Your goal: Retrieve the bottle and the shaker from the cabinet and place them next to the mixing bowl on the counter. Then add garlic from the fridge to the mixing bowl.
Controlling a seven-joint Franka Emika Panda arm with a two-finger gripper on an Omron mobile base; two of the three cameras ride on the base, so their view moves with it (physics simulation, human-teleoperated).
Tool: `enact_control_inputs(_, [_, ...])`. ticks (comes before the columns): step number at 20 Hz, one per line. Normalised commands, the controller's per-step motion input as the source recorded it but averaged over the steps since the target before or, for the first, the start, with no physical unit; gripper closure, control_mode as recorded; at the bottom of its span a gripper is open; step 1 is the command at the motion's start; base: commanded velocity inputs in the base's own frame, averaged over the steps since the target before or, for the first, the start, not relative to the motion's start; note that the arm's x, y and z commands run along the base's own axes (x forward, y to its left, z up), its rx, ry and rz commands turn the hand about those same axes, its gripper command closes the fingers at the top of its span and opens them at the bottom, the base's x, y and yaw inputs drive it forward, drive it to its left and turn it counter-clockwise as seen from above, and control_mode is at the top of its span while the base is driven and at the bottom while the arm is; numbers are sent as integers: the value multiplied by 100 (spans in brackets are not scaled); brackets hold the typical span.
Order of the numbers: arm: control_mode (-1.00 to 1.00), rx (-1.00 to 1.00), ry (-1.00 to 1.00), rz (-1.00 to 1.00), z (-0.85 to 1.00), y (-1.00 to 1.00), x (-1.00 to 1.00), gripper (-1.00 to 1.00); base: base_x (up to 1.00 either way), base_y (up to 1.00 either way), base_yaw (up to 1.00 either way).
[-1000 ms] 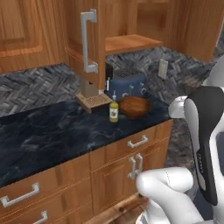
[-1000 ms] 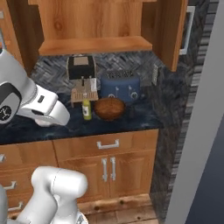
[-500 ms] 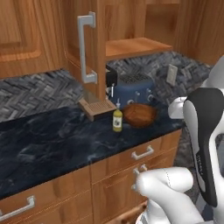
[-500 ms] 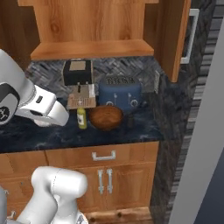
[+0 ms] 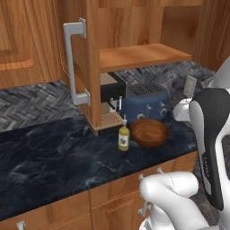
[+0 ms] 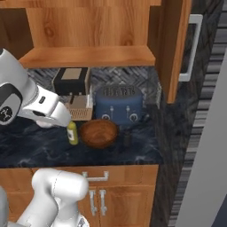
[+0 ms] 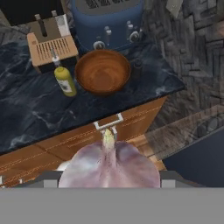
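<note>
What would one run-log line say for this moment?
phase: carrying | end effector: shut on garlic | bottle, shaker: beside mixing bowl | bowl: empty

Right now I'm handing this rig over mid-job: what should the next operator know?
Gripper: closed on the garlic, hanging out in front of the counter, above the cupboard fronts.
Bottle: upright on the counter, just left of the bowl.
Shaker: the small dark item at the bowl's right, as far as I can tell.
Done: bottle and shaker set beside the bowl, garlic fetched.
Left: carry the garlic over the bowl and release it.
</note>
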Motion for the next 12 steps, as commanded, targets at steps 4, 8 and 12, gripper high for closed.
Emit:
enact_control_inputs(4, [100, 0, 0, 0, 0, 0, 0, 100, 6, 0, 6])
enact_control_inputs(8, [100, 0, 0, 0, 0, 0, 0, 100, 0, 0, 0])
enact_control_inputs(12, [100, 0, 0, 0, 0, 0, 0, 100, 28, -6, 3])
